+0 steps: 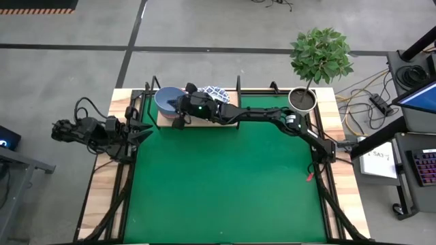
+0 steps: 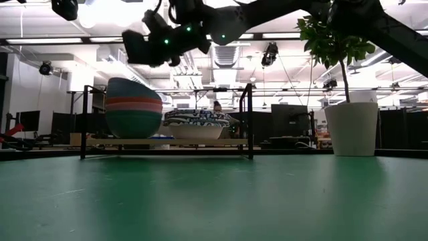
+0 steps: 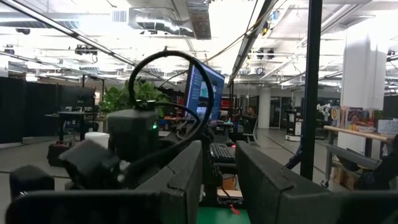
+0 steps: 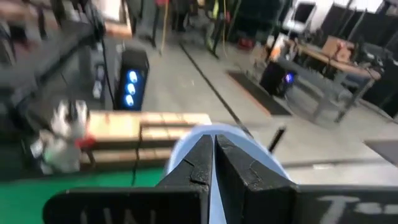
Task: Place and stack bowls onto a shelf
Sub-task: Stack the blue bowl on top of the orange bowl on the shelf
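On the light-wood shelf (image 1: 204, 119) at the mat's far left stand two stacks. One stack has the grey-blue bowl (image 1: 167, 101) on top, with pink, red and dark green bowls (image 2: 134, 110) nested under it. To its right sits the stack of white, blue-patterned bowls (image 2: 194, 124) (image 1: 216, 92). My right gripper (image 2: 134, 48) (image 4: 214, 155) hovers above the grey-blue bowl (image 4: 249, 146), shut and clear of it. My left gripper (image 1: 142, 133) (image 3: 219, 180) waits open at the table's left edge.
A white plant pot (image 2: 351, 127) with a leafy plant (image 1: 320, 54) stands at the far right corner. The green mat (image 1: 225, 177) covers the table's middle. Black frame rods (image 3: 311, 87) run along the table's sides.
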